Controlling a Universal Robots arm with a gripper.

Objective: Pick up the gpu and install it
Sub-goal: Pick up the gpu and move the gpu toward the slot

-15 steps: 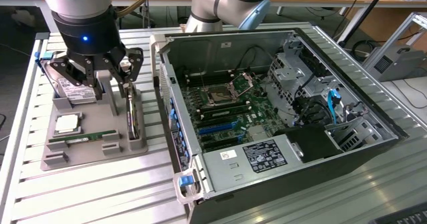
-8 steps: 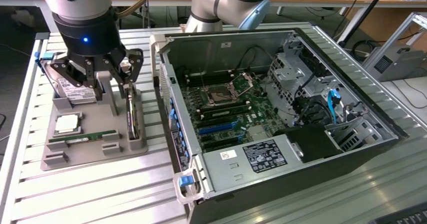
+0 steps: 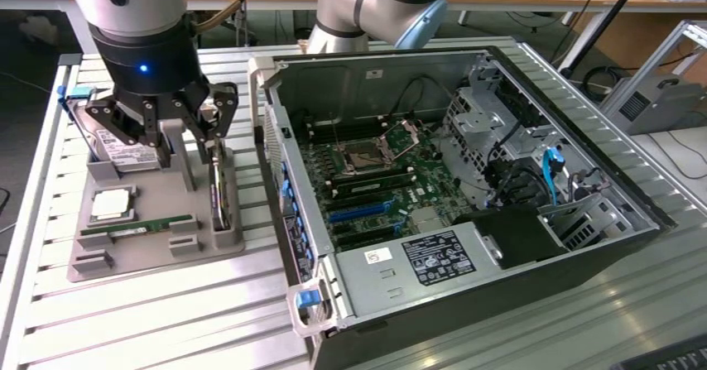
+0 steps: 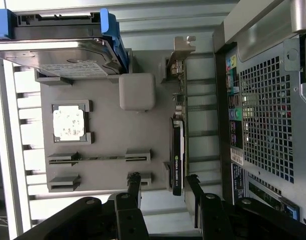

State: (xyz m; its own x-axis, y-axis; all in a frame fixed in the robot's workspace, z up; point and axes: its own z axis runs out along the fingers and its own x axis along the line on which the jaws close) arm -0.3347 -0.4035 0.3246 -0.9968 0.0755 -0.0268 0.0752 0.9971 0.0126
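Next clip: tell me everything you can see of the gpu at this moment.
The gpu is a thin flat card standing on its long edge in slots along the side of the grey tray nearest the computer case. It shows a dark cooler, a green edge and a silver metal bracket at one end. Only the tray's slots appear to touch it; the open gripper hangs above its other end, a finger on either side.
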